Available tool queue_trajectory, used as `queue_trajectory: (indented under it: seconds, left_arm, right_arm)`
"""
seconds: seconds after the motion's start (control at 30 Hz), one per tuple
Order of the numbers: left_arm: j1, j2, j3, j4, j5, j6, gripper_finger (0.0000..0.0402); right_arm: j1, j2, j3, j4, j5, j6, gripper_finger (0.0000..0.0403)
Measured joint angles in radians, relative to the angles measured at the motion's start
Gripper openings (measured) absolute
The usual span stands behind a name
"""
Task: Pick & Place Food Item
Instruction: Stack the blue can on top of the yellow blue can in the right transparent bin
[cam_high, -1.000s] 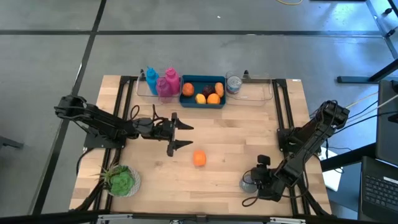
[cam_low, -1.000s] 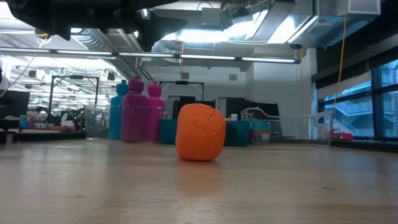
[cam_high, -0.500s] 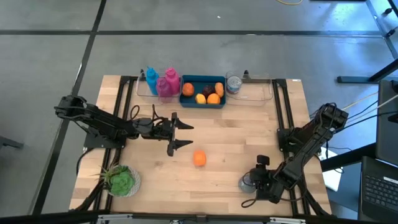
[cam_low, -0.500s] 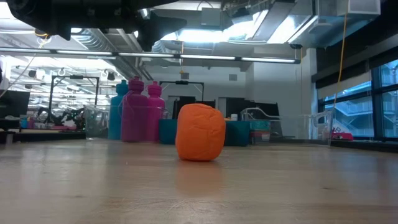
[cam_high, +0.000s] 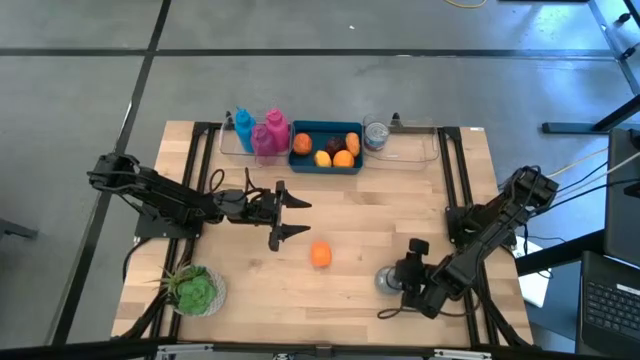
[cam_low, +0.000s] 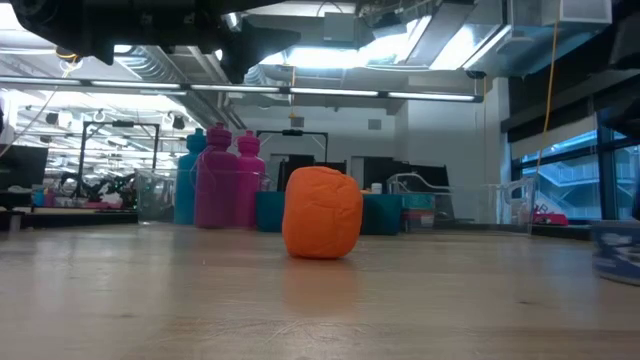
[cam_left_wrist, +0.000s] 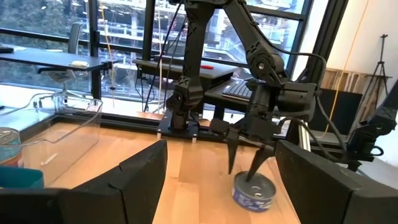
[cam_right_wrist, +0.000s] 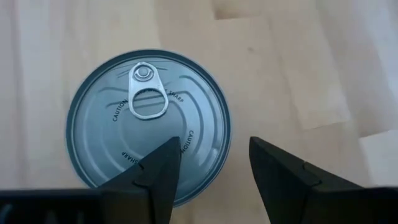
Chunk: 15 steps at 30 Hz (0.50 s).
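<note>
- Table (cam_high: 380, 215): pale wood planks on a black frame, seen whole from above.
- Orange (cam_high: 320, 255): the loose food item, alone on bare wood near the middle of the table, slightly toward the front edge. It touches nothing. In the low view (cam_low: 322, 213) it sits upright, plump and creased.
- Left gripper (cam_high: 288, 217): over the table's left-centre, just beside the orange and clear of it. Fingers spread wide, nothing between them. Both fingers frame the left wrist view, one at each side (cam_left_wrist: 140, 180).
- Right gripper (cam_high: 402, 277): low over the front right part of the table, directly above the can. Fingers about half apart. In the right wrist view one fingertip (cam_right_wrist: 158, 168) overlaps the lid and the other lies past the rim. I cannot tell whether they touch the can; no grip shows.
- Can (cam_high: 387, 281): flat silver tin with a ring-pull lid (cam_right_wrist: 149, 118), standing on the wood to the right of the orange and apart from it. Blue label visible from the left wrist (cam_left_wrist: 254, 191).
- Blue bin (cam_high: 327, 148): at the back edge, centre, holding several orange and yellow fruits plus a dark one.
- Bottles (cam_high: 262, 131): one blue, two pink, standing together just left of the bin.
- Clear tray (cam_high: 425, 148): right of the bin, with a second tin (cam_high: 376, 135) at its near end.
- Plant (cam_high: 195, 290): green, in a pale pot, front left corner.
</note>
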Motion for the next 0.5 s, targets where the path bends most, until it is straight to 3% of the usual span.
queue_trajectory:
  seconds: [0.33, 0.5]
  left_arm:
    - [0.000, 0.000, 0.000, 0.000, 0.001, -0.005, 0.0292]
    - [0.000, 0.000, 0.000, -0.001, 0.019, -0.006, 0.0292]
  right_arm:
    - [-0.149, 0.000, -0.001, -0.025, 0.044, -0.113, 0.0192]
    - [-0.163, -0.016, -0.006, -0.017, 0.111, -0.120, 0.0192]
